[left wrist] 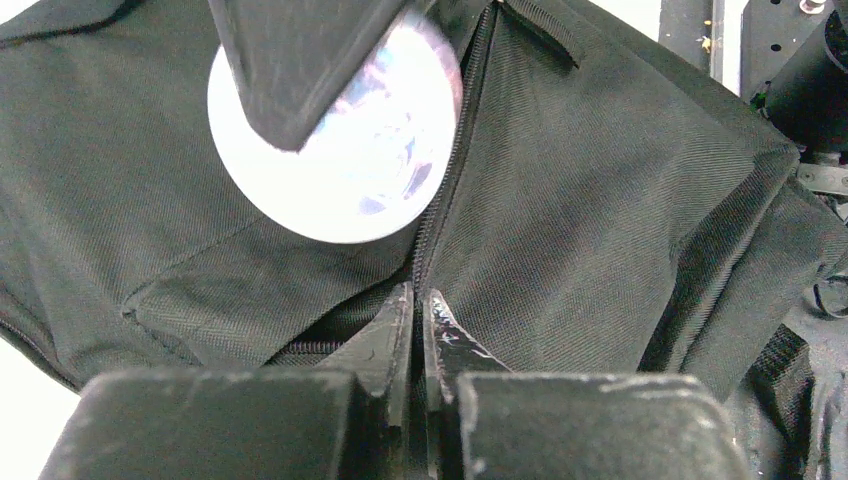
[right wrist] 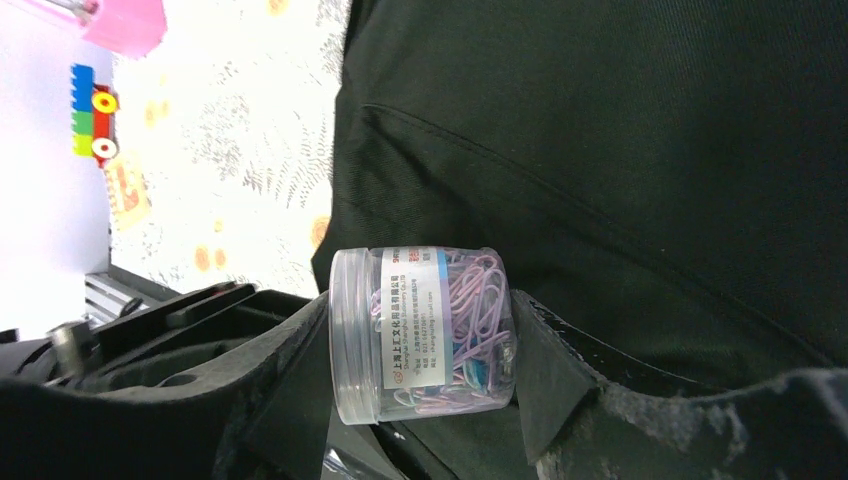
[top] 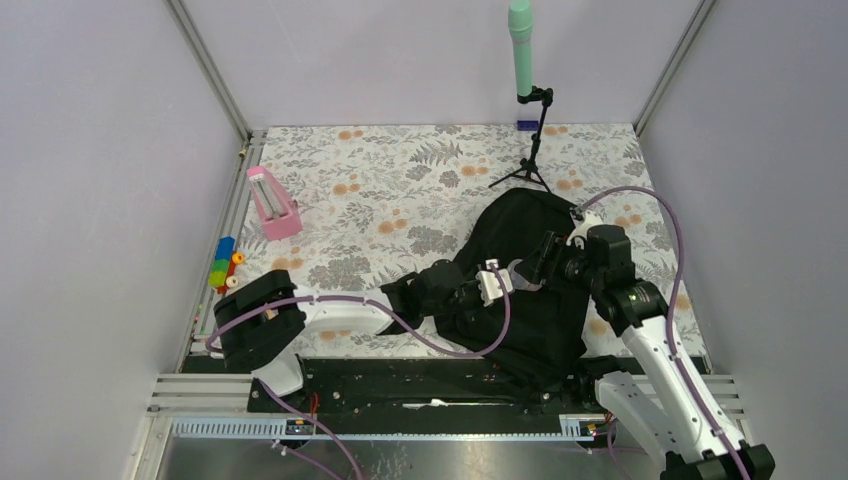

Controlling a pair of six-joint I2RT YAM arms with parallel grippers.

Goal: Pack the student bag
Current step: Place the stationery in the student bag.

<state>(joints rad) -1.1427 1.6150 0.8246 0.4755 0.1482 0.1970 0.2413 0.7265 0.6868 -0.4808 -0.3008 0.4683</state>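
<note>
Black bag (top: 520, 260): your left fingers (left wrist: 388, 340) are closed at its zip (left wrist: 440, 200), right fingers (right wrist: 560, 370) hold a clip jar (right wrist: 425, 335).

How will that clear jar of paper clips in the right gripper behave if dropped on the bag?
The clear round plastic jar of paper clips looks smooth, so it may slip in the right gripper. Being cylindrical, it would likely roll on the soft black fabric backpack.

On the floral tabletop (top: 400, 190), a pink holder (top: 272, 205) stands near coloured toy blocks (top: 224, 264), with a green cylinder (top: 521, 45) on a black tripod (top: 536, 140) at the back.
</note>
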